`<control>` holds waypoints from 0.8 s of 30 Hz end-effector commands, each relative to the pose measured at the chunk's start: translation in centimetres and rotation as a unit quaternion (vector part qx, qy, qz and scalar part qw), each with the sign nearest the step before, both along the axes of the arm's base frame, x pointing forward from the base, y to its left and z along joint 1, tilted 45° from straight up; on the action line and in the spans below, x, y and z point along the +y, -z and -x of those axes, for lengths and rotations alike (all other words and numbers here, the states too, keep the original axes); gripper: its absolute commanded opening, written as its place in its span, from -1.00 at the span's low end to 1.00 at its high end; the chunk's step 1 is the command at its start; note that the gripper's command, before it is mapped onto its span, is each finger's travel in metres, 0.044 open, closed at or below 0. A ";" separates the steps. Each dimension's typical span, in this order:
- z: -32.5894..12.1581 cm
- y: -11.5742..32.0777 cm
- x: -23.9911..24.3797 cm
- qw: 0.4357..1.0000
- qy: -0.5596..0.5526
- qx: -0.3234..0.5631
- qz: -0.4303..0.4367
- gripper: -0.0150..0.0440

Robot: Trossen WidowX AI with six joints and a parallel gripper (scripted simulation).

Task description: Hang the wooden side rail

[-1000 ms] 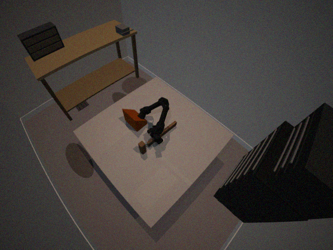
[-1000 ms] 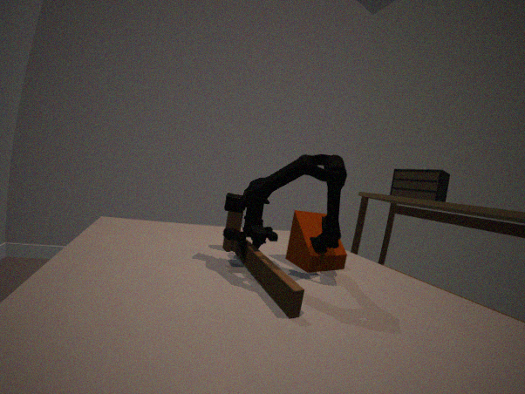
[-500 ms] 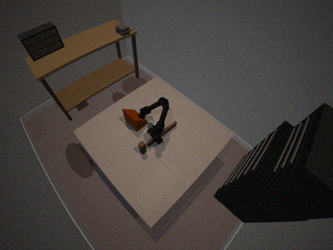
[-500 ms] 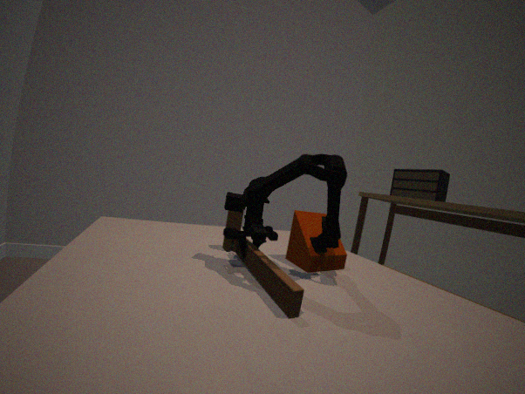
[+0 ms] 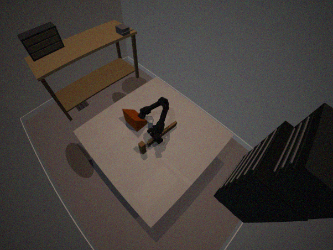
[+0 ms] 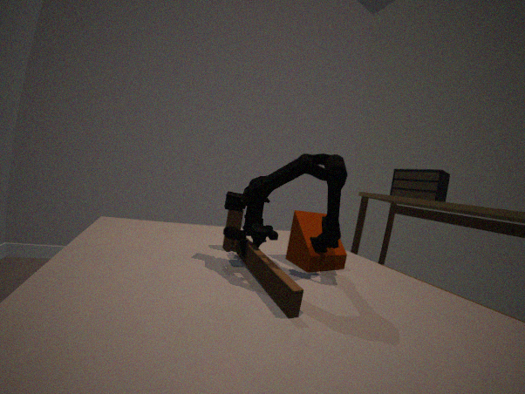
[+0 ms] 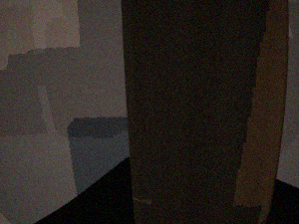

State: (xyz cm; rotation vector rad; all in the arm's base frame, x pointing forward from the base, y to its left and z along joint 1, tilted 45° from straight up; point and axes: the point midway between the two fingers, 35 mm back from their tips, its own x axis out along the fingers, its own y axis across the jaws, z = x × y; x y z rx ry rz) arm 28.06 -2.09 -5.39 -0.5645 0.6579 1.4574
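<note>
Top view: the black arm (image 5: 164, 109) (image 6: 301, 167) is bent over the pale table (image 5: 171, 177) (image 6: 131, 314). Its fingers (image 5: 157, 137) (image 6: 253, 239) are at the wooden side rail (image 5: 169, 128) (image 6: 272, 279) (image 7: 194, 109), on the part nearer the upright headboard post (image 5: 142, 147) (image 6: 235, 220). The rail lies diagonally; its near-post end is close to the post. Orange wedge-shaped block (image 5: 134, 119) (image 6: 305, 248) sits beside the arm's base end.

Exterior view: fingers closed on the rail, grasping it toward its post end. Rail stands on its narrow edge, far end down on the table. Post upright behind the gripped end. Hooks, pins and slot not discernible; whether the hooks are seated, cannot tell.

Wrist view: rail runs top to bottom through the frame, dark, with a brighter brown strip along its right side. Black shapes at both lower sides, flanking the rail. Lighting dim; contact surfaces not resolved.
</note>
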 end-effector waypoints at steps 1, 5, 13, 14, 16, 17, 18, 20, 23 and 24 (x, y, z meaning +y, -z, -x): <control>-0.4 -0.4 -0.6 1.000 0.006 -0.008 0.004 -0.49; -0.4 -0.5 -0.6 1.000 0.006 -0.008 0.004 -0.49; -0.4 -0.6 -0.7 1.000 0.006 -0.008 0.004 -0.49; -0.4 -0.6 -0.7 1.000 0.006 -0.008 0.004 -0.49; -0.4 -0.6 -0.7 1.000 0.006 -0.008 0.004 -0.49; -0.4 -0.6 -0.8 1.000 0.006 -0.008 0.004 -0.49; -0.4 -0.6 -0.8 1.000 0.006 -0.008 0.004 -0.49; -0.4 -0.6 -0.8 1.000 0.006 -0.008 0.004 -0.49; -0.5 -0.6 -0.8 1.000 0.006 -0.008 0.004 -0.49; -0.5 -0.6 -0.8 1.000 0.006 -0.008 0.004 -0.49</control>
